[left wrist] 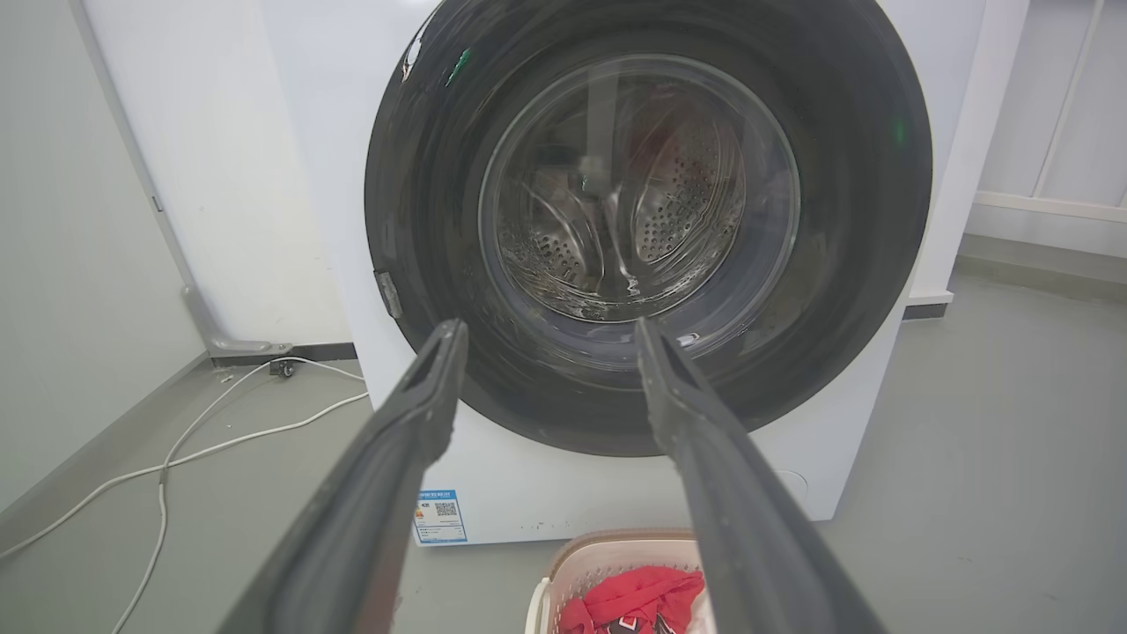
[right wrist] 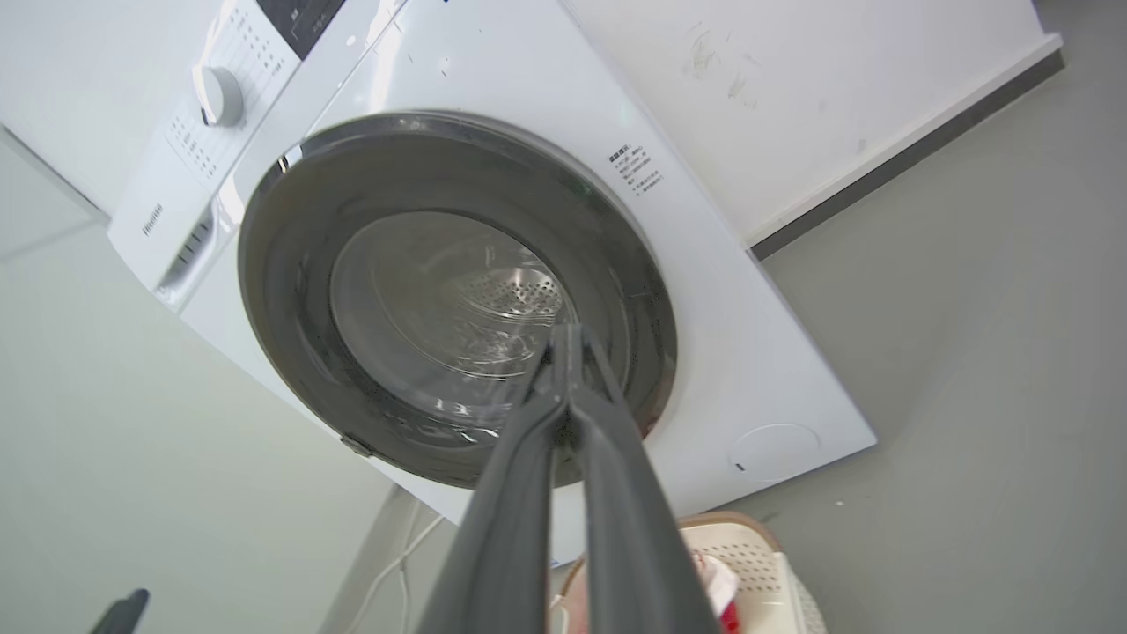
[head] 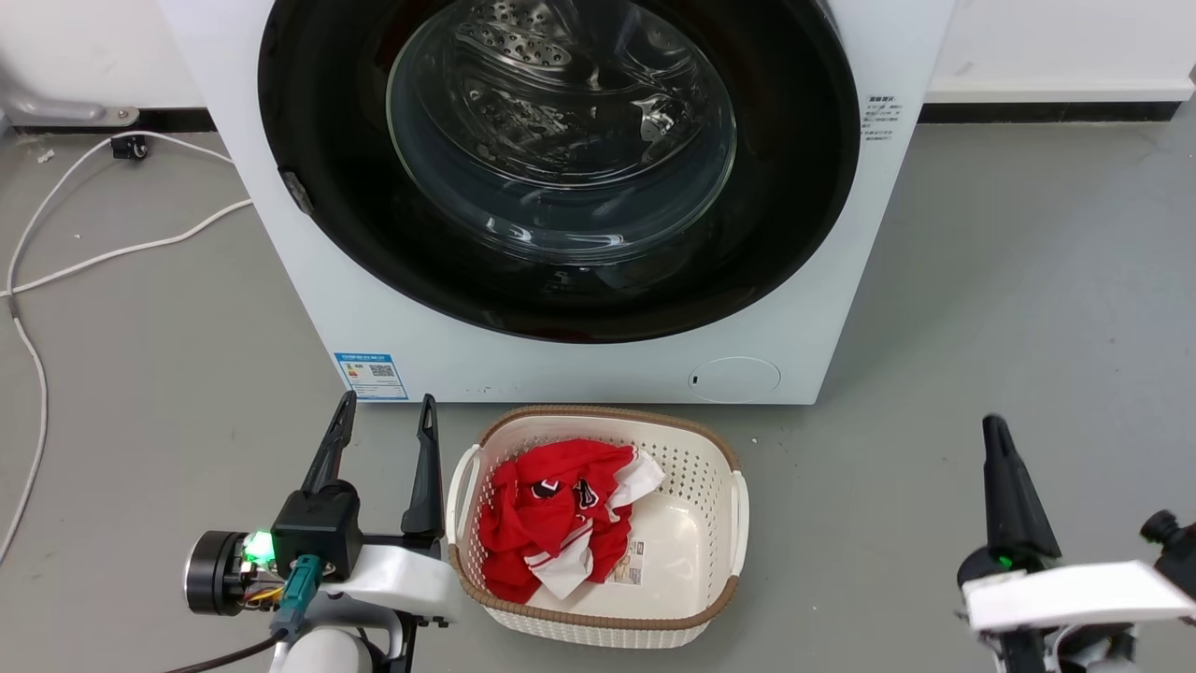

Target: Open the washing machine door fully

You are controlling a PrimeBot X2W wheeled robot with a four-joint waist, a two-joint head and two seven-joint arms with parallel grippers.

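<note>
A grey floor runs up to a white wall with a dark skirting, and a white washing machine [head: 841, 234] stands on it against the wall.

Head view: the washing machine door [head: 561, 159] lies flat against the machine's front, closed, ahead of both grippers and apart from them. The left gripper [head: 388, 400] is released, its two dark fingers spread and pointing at the machine's lower edge, with a blue label [head: 371, 376] just beyond the tips. Just to its right, between the two grippers, sits a pale basket [head: 607, 414] holding a red garment [head: 551, 514]. The right gripper [head: 995, 430] is well off to the basket's other side and reads as a single dark point. A white cable [head: 121, 250] trails over the floor beyond the left gripper's outer side.

Left wrist view: the left gripper [left wrist: 548, 328] is spread wide with nothing between its fingers. The door [left wrist: 647, 220] fills the space beyond the tips, its glass bowl framed between them. A small grey catch [left wrist: 387, 293] sits on the door's rim past the left finger. The basket [left wrist: 599, 550] lies below, between the fingers.

Right wrist view: the right gripper [right wrist: 568, 333] is clenched on nothing, its tips pressed together. The closed door [right wrist: 440, 299] lies beyond them, not touched. A small round white flap [right wrist: 773, 451] is to the fingers' right, and a control knob [right wrist: 218, 95] is far beyond to the left.
</note>
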